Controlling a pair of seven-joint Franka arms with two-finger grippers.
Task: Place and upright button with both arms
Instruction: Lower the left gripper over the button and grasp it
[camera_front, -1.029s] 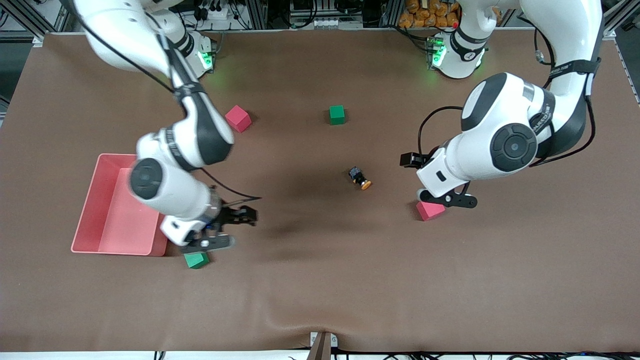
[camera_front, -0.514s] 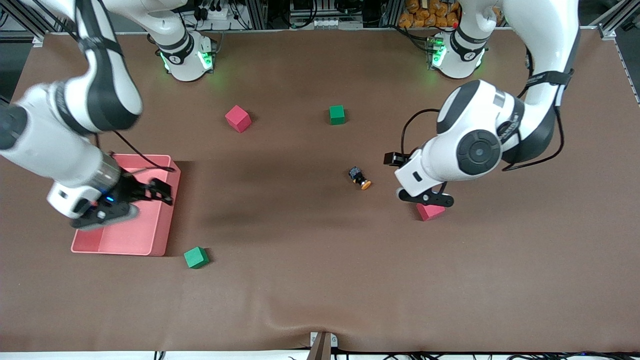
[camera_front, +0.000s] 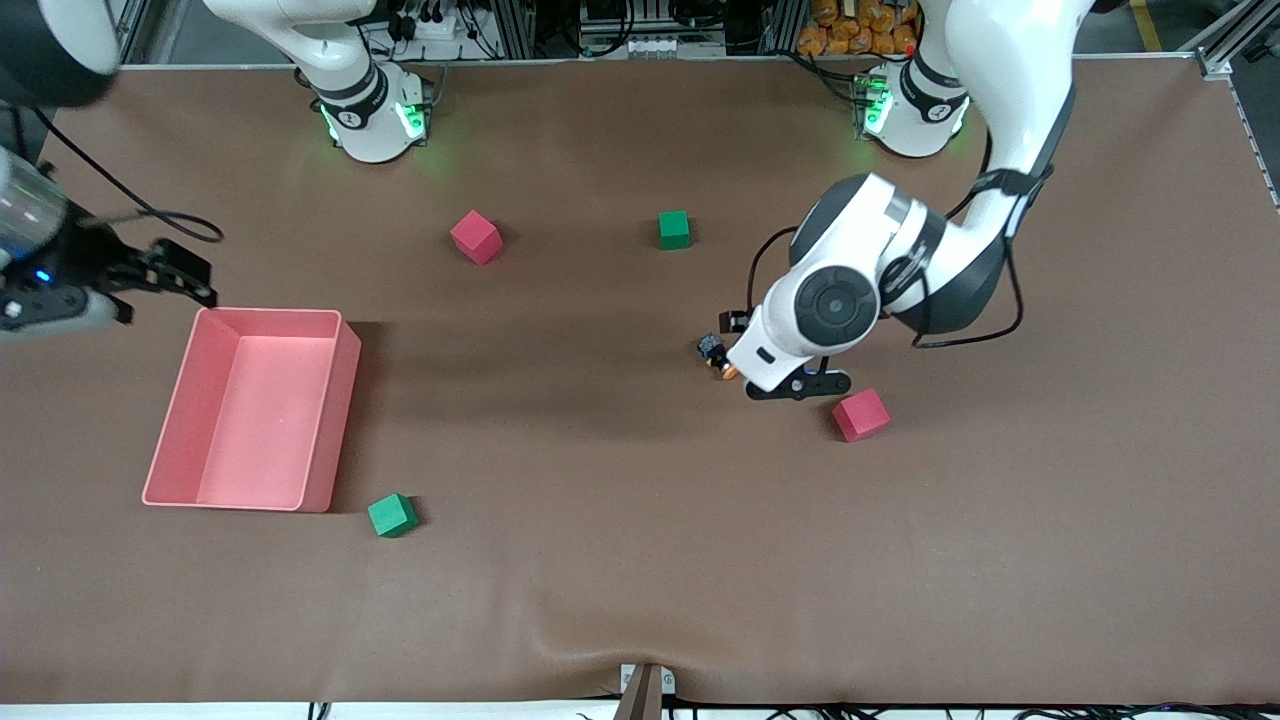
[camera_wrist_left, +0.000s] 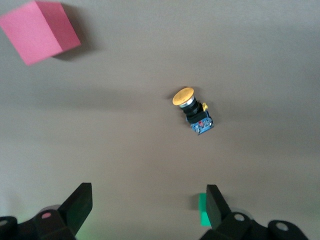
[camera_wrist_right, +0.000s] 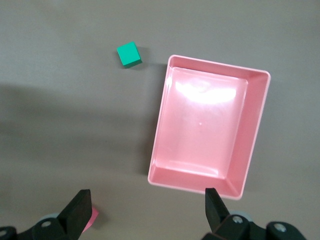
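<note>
Two grippers show at this moment, and neither holds anything. Going from the near edge of the brown table (camera_front: 640, 600) upward in the front view: a green cube (camera_front: 392, 515) lies lowest, at lower left of the frame, just beside the near corner of the pink tray (camera_front: 346, 400), which sits at the right arm's end. Toward the left arm's end, right of centre in the frame, a red cube (camera_front: 861, 415) lies just below the left gripper (camera_front: 775, 355). That gripper hangs well above the table with its fingers spread wide and nothing between them. The button (camera_front: 718, 355) lies on its side at the middle of the frame, at the edge of the left gripper's white wrist housing, orange cap pointing toward the camera and the blue-and-black body away from it. In the left wrist view the button (camera_wrist_left: 194, 111) lies tipped over on the cloth, clear of both black fingertips (camera_wrist_left: 80, 205), untouched. Higher in the front view, at the far left edge, the right gripper (camera_front: 165, 275) hangs over the table beside the tray's upper corner, its fingers also wide apart and empty. Highest in the frame sit a second red cube (camera_front: 476, 237) and a second green cube (camera_front: 674, 229).
</note>
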